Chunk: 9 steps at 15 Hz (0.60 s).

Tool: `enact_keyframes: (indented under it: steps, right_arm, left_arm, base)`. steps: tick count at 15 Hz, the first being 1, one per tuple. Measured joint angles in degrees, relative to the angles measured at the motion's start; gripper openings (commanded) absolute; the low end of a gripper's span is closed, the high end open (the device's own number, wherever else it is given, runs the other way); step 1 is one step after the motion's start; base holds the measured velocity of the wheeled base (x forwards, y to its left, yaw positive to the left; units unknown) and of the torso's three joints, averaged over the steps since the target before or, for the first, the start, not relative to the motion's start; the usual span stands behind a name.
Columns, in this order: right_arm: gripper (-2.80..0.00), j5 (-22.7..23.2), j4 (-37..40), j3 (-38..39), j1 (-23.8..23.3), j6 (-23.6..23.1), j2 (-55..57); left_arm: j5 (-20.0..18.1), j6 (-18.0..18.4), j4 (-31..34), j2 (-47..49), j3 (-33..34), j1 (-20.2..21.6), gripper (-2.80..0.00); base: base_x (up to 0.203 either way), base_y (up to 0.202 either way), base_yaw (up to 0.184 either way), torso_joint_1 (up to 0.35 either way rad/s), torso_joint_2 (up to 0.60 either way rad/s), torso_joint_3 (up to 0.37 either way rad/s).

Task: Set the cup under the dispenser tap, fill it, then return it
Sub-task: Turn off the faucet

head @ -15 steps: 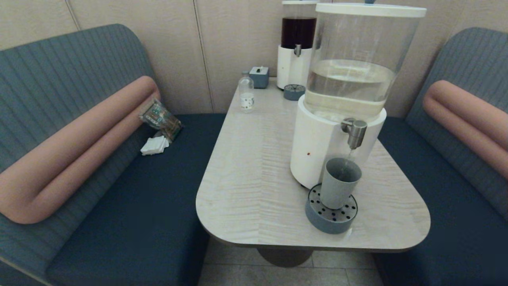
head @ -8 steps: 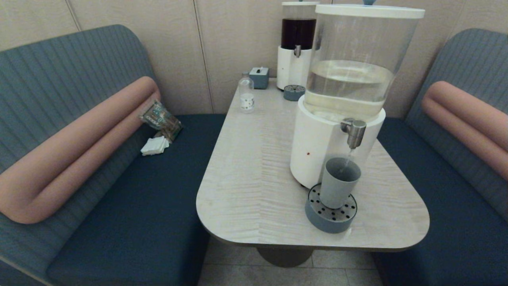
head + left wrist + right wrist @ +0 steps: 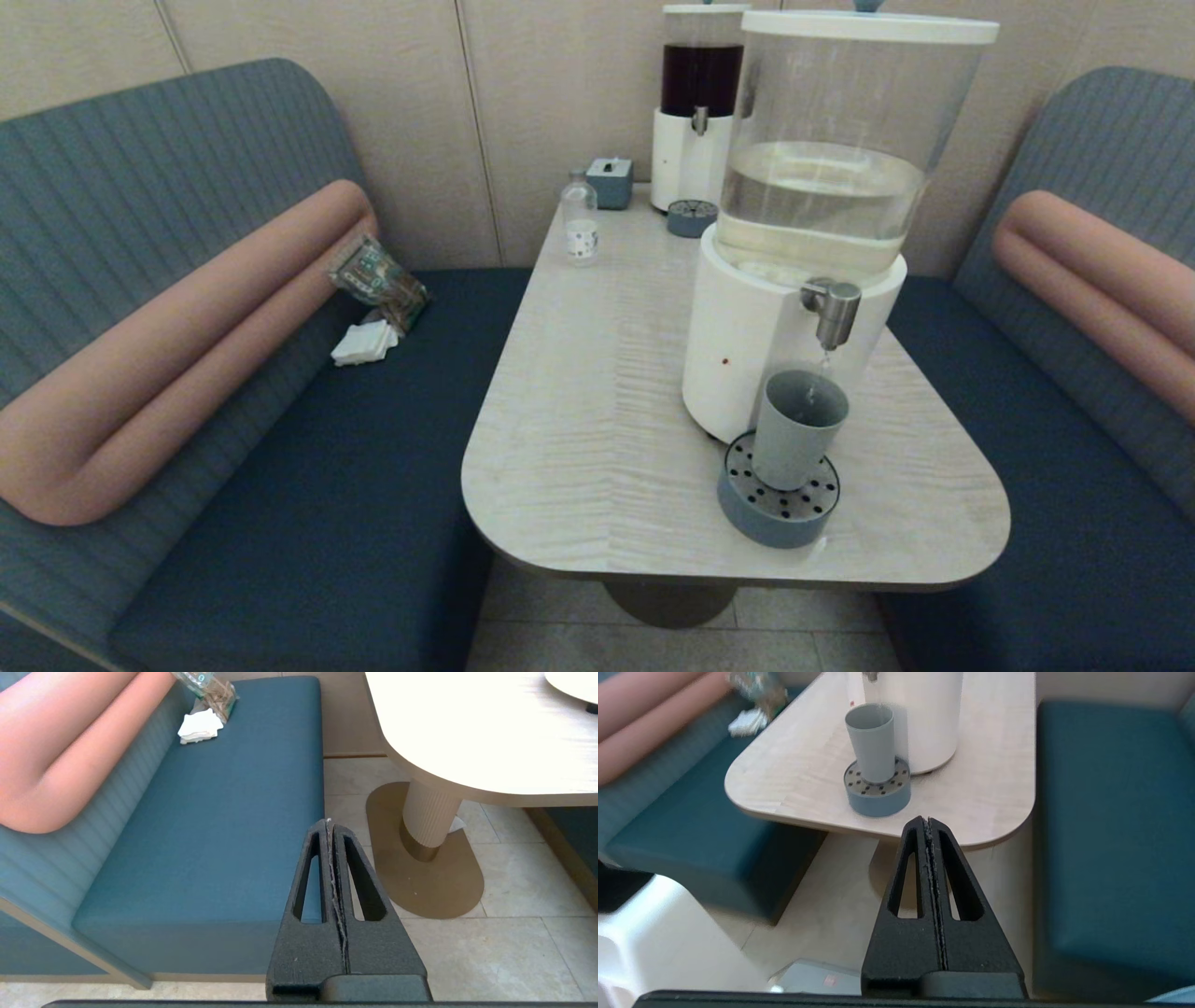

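The grey-blue cup (image 3: 796,429) stands upright on the round perforated drip tray (image 3: 779,509), directly below the brushed-steel dispenser tap (image 3: 836,313) of the big white-based dispenser (image 3: 794,280). A thin trickle falls from the tap into the cup. In the right wrist view the cup (image 3: 872,742) sits on the tray (image 3: 878,794) beyond the table edge. My right gripper (image 3: 927,820) is shut and empty, low in front of the table, apart from the cup. My left gripper (image 3: 328,821) is shut and empty, parked low over the floor beside the left bench.
A dark-liquid dispenser (image 3: 695,121) with its small drip tray (image 3: 692,217), a clear bottle (image 3: 580,222) and a small blue box (image 3: 611,180) stand at the table's far end. A snack packet (image 3: 377,277) and white napkins (image 3: 364,343) lie on the left bench.
The stream from the tap has thinned to a trickle. The cup and the left gripper have not visibly moved; the right gripper has moved and come lower.
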Motion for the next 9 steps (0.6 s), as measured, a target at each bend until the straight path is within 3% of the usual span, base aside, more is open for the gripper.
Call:
enact_keyframes:
  steps: [2,5,9]
  right_arm:
    - [-2.80,-0.45,-1.46,3.89,-0.40,0.12,-5.12]
    - [-2.80,-4.86,-7.03,11.20,-0.60,1.98,-8.85]
    - [-2.80,-8.54,-25.26,30.88,-0.66,-1.16,-10.03]
  left_arm:
    - [0.00,0.01,0.01,0.00,0.00,0.00,-2.80]
    - [0.00,0.01,0.02,0.00,0.04,0.00,-2.80]
    - [0.02,0.01,0.02,0.00,0.04,0.00,-2.80]
  base:
    - [0.000,0.000,0.000,0.000,0.00,0.000]
    - [0.000,0.000,0.000,0.000,0.00,0.000]
    - [0.000,0.000,0.000,0.000,0.00,0.000]
